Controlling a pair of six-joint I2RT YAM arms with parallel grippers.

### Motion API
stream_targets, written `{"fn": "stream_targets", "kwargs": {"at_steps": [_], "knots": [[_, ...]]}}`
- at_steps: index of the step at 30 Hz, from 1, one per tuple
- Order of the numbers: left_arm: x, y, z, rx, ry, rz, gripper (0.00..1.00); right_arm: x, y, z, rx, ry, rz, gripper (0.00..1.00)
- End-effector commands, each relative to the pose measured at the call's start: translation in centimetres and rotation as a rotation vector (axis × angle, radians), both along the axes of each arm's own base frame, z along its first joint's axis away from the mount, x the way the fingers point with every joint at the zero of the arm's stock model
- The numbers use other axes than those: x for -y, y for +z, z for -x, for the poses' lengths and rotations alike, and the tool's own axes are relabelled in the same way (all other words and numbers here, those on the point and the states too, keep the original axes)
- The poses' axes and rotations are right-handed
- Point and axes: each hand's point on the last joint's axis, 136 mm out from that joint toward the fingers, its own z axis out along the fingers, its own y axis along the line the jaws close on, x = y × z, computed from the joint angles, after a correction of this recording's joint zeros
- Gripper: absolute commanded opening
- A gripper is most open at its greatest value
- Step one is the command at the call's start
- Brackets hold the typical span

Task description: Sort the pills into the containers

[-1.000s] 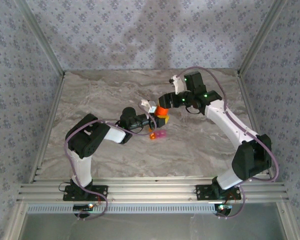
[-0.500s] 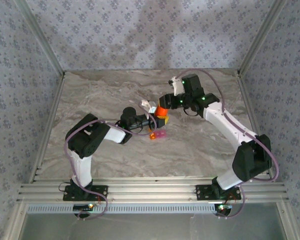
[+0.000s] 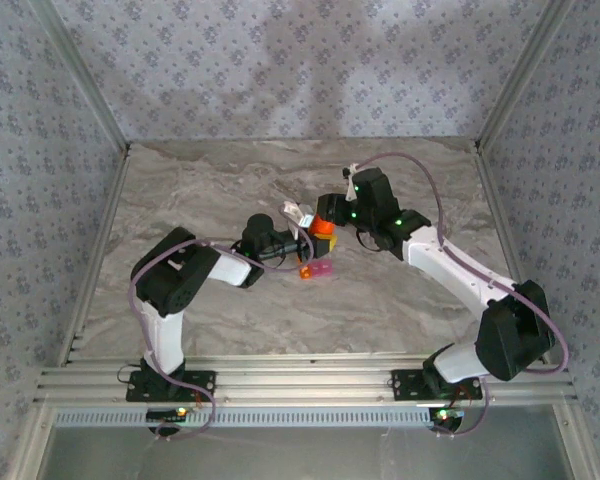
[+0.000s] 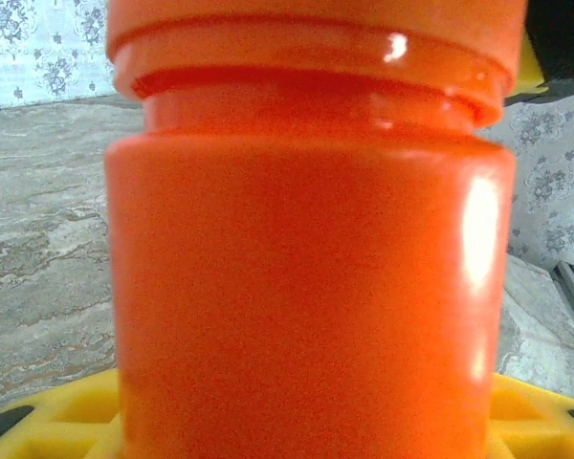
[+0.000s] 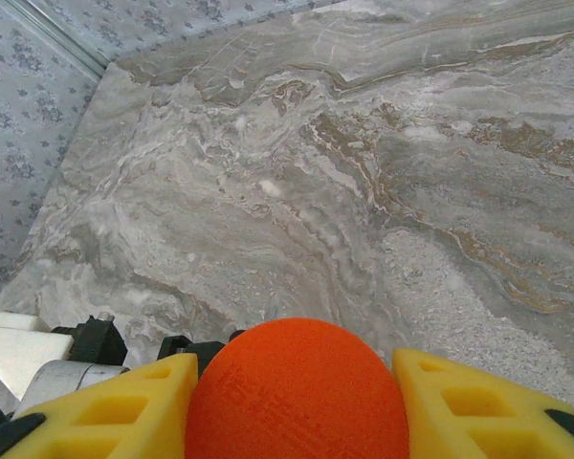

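Containers: two tiny translucent boxes joined side by side, one orange and one pink, sit on the grey marbled desk near its middle, just in front of the two tools. Whether any pill lies in them is too small to tell.

Just behind them, the taller opaque orange cylindrical bottle is held upright above the desk. The left tool grips its body from the left; the left wrist view has the bottle wall pressed between yellow fingers.

The right tool is closed over the round orange cap from above, a yellow finger tight on either side.

Progress, judged: early. The cap is on, so the opening step is in hand. Pouring the pills out and sorting them into the boxes are left to do.
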Motion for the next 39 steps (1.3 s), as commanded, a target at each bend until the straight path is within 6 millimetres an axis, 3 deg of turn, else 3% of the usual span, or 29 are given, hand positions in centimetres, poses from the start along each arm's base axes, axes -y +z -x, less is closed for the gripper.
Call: {"fn": "stream_targets", "kwargs": {"at_steps": [1, 3, 4, 7, 13, 19, 33, 39], "knots": [[0.6, 4.8, 0.0, 0.136, -0.009, 0.108, 0.00, -1.4, -0.3, 1.2, -0.077, 0.092, -0.030, 0.54], [0.6, 4.7, 0.0, 0.136, -0.009, 0.107, 0.00, -1.3, 0.5, 1.2, -0.075, 0.128, -0.037, 0.62], [0.6, 4.7, 0.0, 0.135, -0.009, 0.107, 0.00, -1.5, 2.1, 0.9, -0.050, 0.149, -0.046, 0.65], [0.6, 4.7, 0.0, 0.135, -0.010, 0.106, 0.00, -1.1, 3.9, 1.1, -0.022, 0.192, -0.037, 0.73], [0.5, 4.7, 0.0, 0.137, -0.008, 0.105, 0.00, 0.7, 5.7, 1.0, 0.008, 0.219, -0.007, 0.77], [0.5, 4.6, 0.1, 0.138, -0.012, 0.095, 0.00, 1.5, 5.1, 0.2, 0.007, 0.309, 0.069, 0.76], [0.6, 4.3, 0.1, 0.134, -0.016, 0.084, 0.00, 0.1, 2.6, -0.7, -0.054, 0.414, 0.073, 0.73], [0.6, 4.4, 0.1, 0.135, -0.014, 0.084, 0.00, -0.2, 2.1, -0.6, -0.068, 0.421, 0.070, 0.67]]}}
